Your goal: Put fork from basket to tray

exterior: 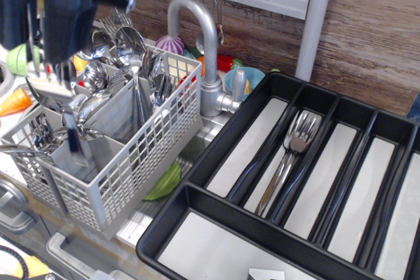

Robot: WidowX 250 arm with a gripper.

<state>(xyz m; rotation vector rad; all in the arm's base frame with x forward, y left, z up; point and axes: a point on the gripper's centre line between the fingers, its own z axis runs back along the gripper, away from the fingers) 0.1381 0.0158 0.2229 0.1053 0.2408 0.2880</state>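
Beside the steel faucet (200, 44), the gripper (49, 63) hangs over the grey basket (131, 162) at upper left, apparently clamped on a fork (47, 86) raised above the compartments, well apart from the black tray (216, 155) holding forks.

A curved steel faucet (200, 44) rises behind the sink, its lever handle (239, 84) pointing up. Behind it sit a purple striped ball-shaped toy (170, 44), something red (224, 62) and a light blue bowl (252, 77). A green item (164, 183) lies low in the sink. At far left, an orange carrot-like toy (13, 101) rests near a pale green piece (16, 59). A grey post (314, 21) stands against the wood-look wall (374, 24).
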